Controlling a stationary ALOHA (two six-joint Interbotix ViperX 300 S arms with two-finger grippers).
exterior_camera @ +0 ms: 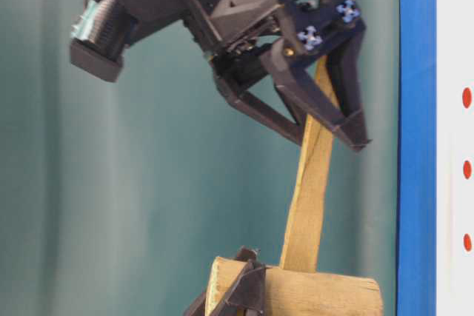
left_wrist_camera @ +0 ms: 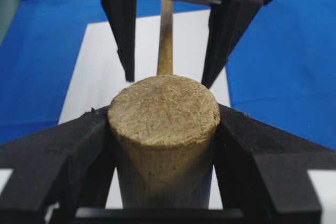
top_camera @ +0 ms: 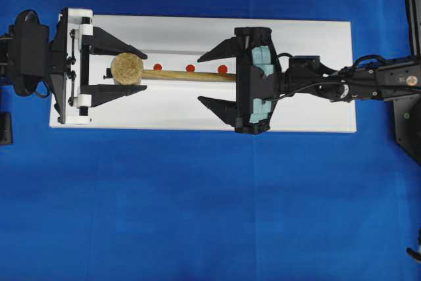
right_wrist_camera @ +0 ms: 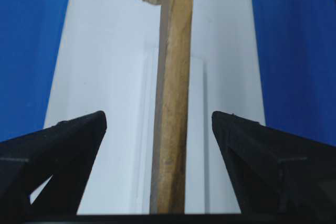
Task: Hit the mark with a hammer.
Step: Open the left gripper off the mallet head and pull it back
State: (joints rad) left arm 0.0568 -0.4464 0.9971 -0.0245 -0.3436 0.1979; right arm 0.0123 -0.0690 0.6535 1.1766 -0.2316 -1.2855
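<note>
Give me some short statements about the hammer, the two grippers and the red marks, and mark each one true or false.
1. The left gripper holds the hammer by its head. True.
2. The right gripper is shut on the handle. False: its fingers stand open on either side of the handle.
3. Three red marks show on the white block. True.
4. The hammer lies flat on the blue cloth. False: it is held over the white block.
</note>
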